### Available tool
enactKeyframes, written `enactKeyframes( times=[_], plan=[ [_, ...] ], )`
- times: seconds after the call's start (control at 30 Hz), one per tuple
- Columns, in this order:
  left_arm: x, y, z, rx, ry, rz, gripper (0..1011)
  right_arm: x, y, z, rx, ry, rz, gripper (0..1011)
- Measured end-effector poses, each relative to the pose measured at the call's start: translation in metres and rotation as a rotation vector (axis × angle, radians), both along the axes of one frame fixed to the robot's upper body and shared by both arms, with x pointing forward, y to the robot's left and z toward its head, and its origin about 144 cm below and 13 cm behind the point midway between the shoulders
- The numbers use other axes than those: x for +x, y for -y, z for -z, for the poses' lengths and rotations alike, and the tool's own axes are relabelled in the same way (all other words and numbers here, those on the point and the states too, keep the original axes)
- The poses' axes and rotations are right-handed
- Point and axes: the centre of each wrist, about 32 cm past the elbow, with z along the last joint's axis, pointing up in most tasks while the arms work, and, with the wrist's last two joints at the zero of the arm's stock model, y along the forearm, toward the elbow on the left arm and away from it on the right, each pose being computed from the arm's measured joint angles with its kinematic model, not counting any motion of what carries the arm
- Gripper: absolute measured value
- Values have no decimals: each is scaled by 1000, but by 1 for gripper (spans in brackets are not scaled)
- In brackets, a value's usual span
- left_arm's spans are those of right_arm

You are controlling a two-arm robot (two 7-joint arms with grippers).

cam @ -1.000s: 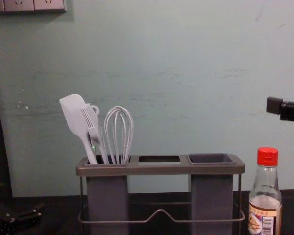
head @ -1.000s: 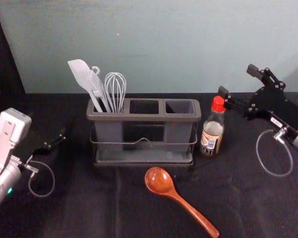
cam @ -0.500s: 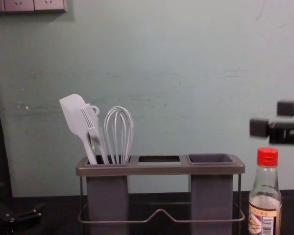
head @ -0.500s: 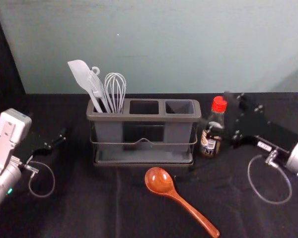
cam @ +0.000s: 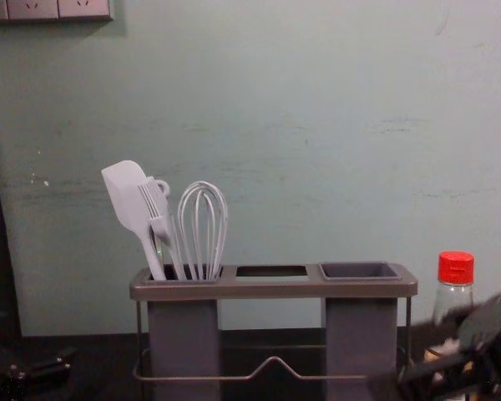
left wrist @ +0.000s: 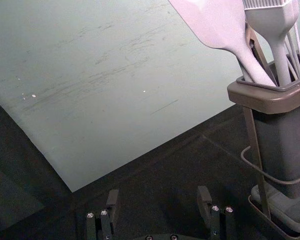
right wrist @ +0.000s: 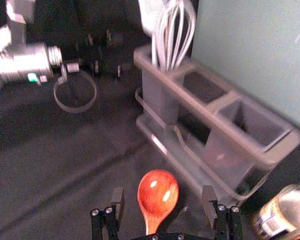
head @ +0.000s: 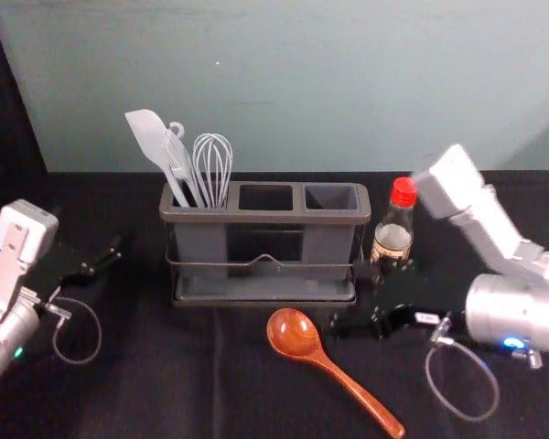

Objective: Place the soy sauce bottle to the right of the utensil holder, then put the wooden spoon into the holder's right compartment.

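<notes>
My right gripper (head: 349, 298) is open, in front of the soy sauce bottle (head: 392, 236) and above the table near the spoon's bowl. The red-capped bottle stands upright just right of the grey utensil holder (head: 265, 219), its lower part partly hidden. The wooden spoon (head: 295, 335) lies in front of the holder, handle angled toward the front right. In the right wrist view, its bowl (right wrist: 158, 193) appears between the spread fingers of the right gripper (right wrist: 163, 194), with nothing gripped. The holder's right compartment (head: 331, 198) holds nothing. My left gripper (head: 88, 233) is parked open at the left.
White utensils, a spatula (head: 152, 144) and a whisk (head: 212, 169) among them, stand in the holder's left compartment. A wall (head: 302, 82) rises behind the black-covered table (head: 183, 375). The holder's wire rail (cam: 234, 378) runs along its front.
My right gripper has come down and forward from beside and above the bottle, moving left toward the spoon. The bottle, spoon, holder and left arm have stayed put.
</notes>
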Motion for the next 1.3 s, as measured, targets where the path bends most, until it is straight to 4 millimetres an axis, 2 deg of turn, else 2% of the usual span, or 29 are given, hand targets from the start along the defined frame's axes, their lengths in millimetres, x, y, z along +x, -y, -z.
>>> enactKeyframes(
  times=[0.23,0.63,1.0,1.3],
  plan=[
    [0,0,0,0,0,0,1011,13,-23,5,-112,-120,8,1000],
    [0,0,0,0,0,0,1011,34,-50,19,-207,-173,3,1000],
    [0,0,0,0,0,0,1011,53,-64,33,-239,-213,-2,1000],
    [0,0,0,0,0,0,1011,60,-70,41,-243,-228,-4,1000]
  ],
)
